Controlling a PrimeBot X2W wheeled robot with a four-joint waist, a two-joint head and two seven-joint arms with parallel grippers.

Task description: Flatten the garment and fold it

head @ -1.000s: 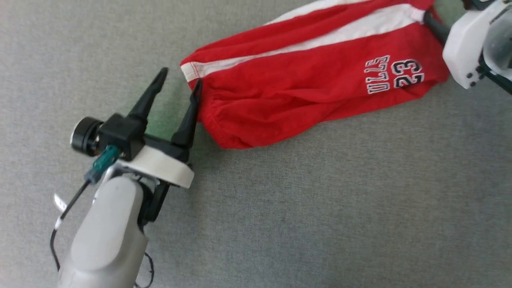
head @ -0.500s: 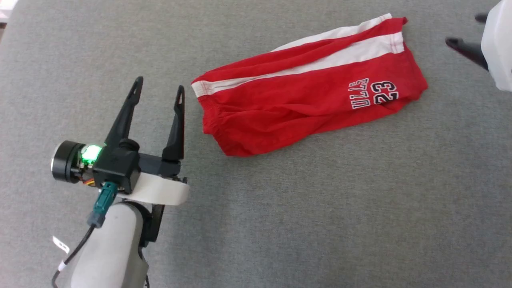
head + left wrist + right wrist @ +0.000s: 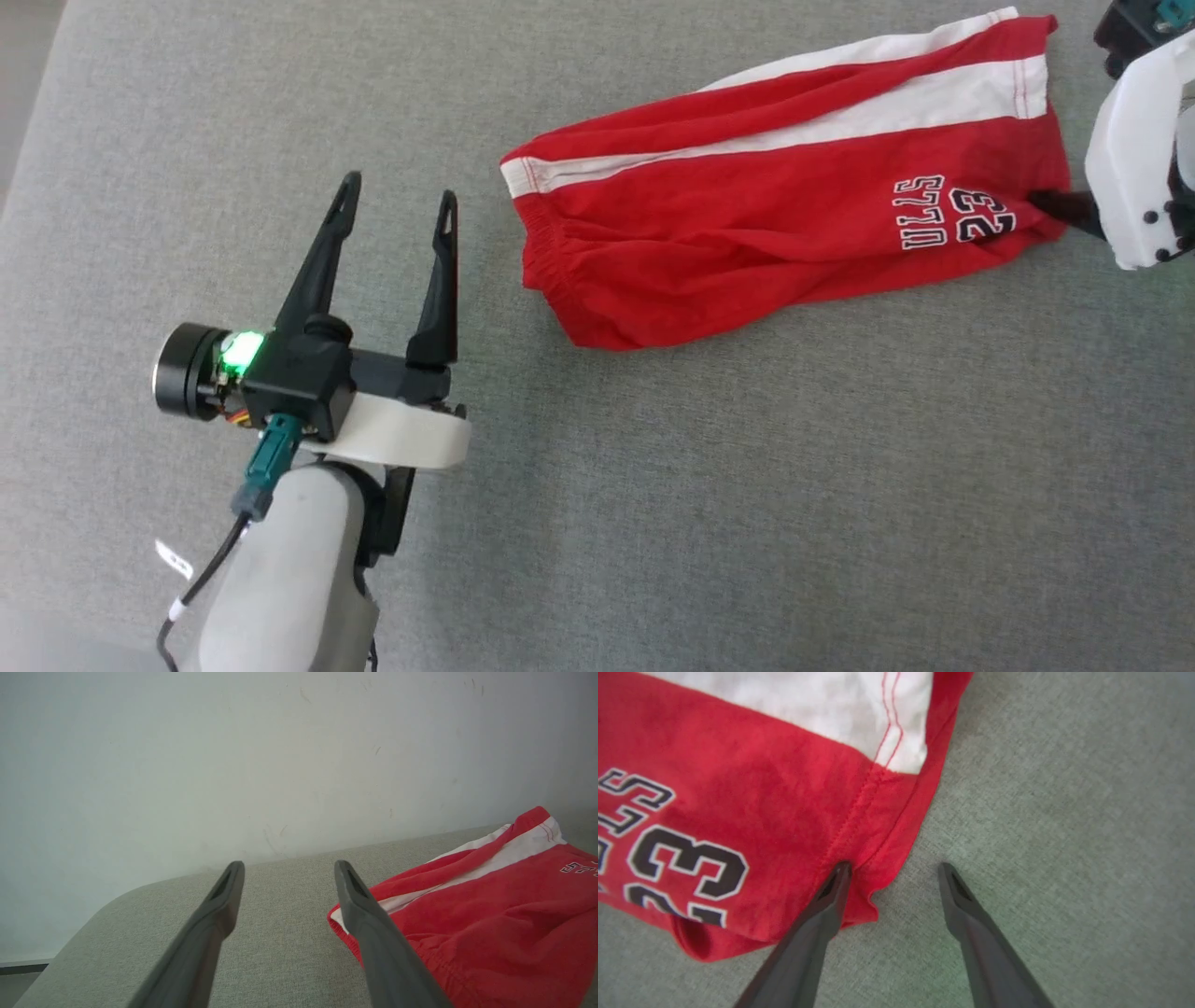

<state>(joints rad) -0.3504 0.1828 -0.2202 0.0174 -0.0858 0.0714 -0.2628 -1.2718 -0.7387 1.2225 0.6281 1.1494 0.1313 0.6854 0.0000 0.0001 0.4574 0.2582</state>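
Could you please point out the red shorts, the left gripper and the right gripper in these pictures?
red shorts [image 3: 747,233]: head view, on the red fabric near its middle.
left gripper [image 3: 400,188]: head view, midway between its open fingertips.
right gripper [image 3: 894,866]: right wrist view, midway between its open fingertips.

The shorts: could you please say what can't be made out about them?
Left wrist view: right edge cuts off the shorts and lettering.
Right wrist view: left edge cuts the lettering; right gripper touching the hem or not, unclear.
Head view: underside hidden by top layer.
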